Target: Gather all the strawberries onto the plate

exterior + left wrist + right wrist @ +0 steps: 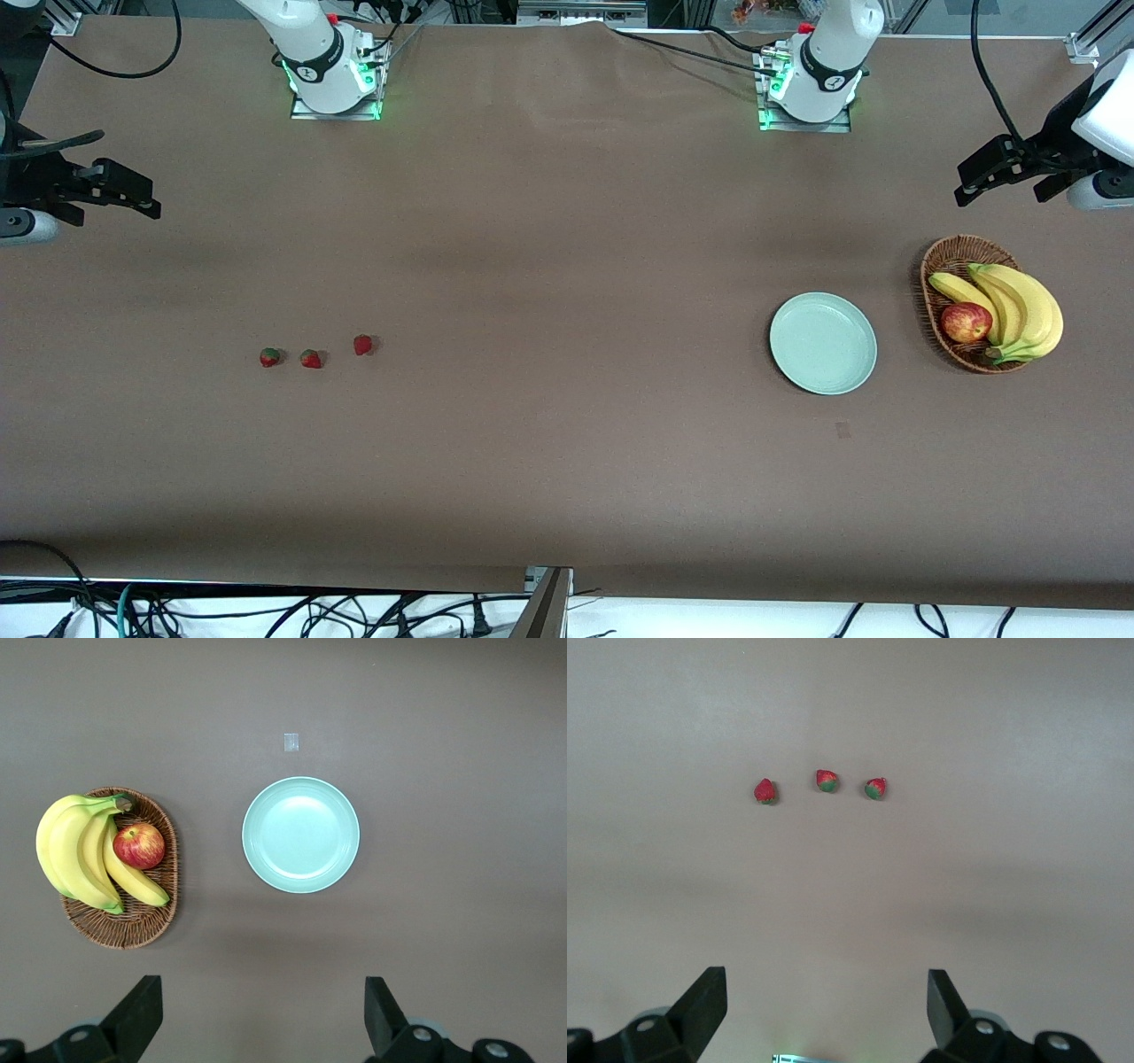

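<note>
Three small red strawberries (311, 359) lie in a loose row on the brown table toward the right arm's end; they also show in the right wrist view (827, 780). The pale mint-green plate (823, 343) sits empty toward the left arm's end and shows in the left wrist view (301, 835). My right gripper (140, 197) (826, 985) is open and empty, up in the air over the table's right-arm end, apart from the berries. My left gripper (999, 182) (261, 992) is open and empty, up over the table's left-arm end, apart from the basket and the plate.
A brown wicker basket (950, 259) (133, 926) beside the plate holds a bunch of bananas (1019, 310) and a red-yellow apple (966, 322). A small tape patch (842, 430) lies on the table nearer to the front camera than the plate.
</note>
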`<action>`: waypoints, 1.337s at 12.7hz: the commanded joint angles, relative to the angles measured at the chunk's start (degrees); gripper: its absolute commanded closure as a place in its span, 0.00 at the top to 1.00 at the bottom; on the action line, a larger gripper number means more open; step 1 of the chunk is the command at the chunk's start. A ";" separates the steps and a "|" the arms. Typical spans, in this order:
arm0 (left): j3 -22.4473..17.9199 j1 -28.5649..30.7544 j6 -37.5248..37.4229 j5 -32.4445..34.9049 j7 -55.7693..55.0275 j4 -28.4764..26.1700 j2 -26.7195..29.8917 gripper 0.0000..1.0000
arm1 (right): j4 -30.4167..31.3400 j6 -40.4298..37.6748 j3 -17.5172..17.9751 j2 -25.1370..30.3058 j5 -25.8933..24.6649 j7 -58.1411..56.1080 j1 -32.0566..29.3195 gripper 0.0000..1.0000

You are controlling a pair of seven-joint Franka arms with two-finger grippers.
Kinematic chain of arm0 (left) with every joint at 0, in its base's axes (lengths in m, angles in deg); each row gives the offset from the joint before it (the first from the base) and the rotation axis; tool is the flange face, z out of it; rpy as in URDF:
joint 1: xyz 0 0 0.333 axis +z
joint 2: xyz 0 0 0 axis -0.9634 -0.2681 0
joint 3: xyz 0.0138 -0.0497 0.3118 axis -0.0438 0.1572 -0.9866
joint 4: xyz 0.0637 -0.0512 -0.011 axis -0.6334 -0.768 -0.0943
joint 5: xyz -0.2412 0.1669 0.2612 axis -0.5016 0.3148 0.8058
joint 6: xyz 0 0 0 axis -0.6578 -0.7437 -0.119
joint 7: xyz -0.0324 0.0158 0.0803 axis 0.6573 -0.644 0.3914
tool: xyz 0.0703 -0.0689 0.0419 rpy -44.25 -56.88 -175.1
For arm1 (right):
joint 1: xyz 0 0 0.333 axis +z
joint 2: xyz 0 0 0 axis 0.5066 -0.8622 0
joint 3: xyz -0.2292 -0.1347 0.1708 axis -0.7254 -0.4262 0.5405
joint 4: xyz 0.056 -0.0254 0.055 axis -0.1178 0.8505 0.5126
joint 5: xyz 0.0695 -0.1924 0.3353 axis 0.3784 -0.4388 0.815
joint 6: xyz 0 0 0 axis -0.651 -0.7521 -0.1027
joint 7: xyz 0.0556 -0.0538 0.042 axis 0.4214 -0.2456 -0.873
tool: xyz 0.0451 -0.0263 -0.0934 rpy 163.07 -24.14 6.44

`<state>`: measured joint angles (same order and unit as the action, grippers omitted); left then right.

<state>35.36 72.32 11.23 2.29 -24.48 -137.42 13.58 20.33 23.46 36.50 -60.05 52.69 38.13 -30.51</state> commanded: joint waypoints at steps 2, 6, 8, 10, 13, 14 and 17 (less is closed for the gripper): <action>-0.07 -0.25 -1.15 1.37 0.22 1.84 -0.76 1.00 | -0.97 -0.25 0.68 -0.40 0.02 0.54 -0.81 1.00; -0.15 -0.16 -1.15 1.37 0.22 1.84 -0.85 1.00 | -0.97 -0.16 0.68 -0.40 0.02 0.54 -0.81 1.00; -0.07 -0.16 -1.15 1.37 0.22 1.84 -0.76 1.00 | -0.97 -0.16 0.68 -0.40 0.02 0.54 -0.90 1.00; -0.07 -0.33 -0.80 2.68 0.31 1.92 -0.76 1.00 | -0.97 -0.16 0.68 -0.40 0.02 0.54 -0.90 1.00; 0.02 -0.42 -0.97 2.95 0.40 1.92 -0.76 1.00 | -0.97 -0.16 0.68 -0.40 0.02 0.54 -0.90 1.00; 0.02 -0.42 -0.98 2.95 0.40 1.84 -0.76 1.00 | -0.97 -0.16 0.68 -0.40 0.02 0.54 -0.90 1.00; -0.07 -0.42 -1.15 2.95 0.40 1.92 -0.76 1.00 | -0.97 -0.16 0.68 -0.40 0.02 0.54 -0.90 1.00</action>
<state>35.36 72.29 11.23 4.04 -24.47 -137.38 13.58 20.33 23.49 36.50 -60.05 52.69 38.17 -30.55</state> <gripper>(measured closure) 0.000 0.000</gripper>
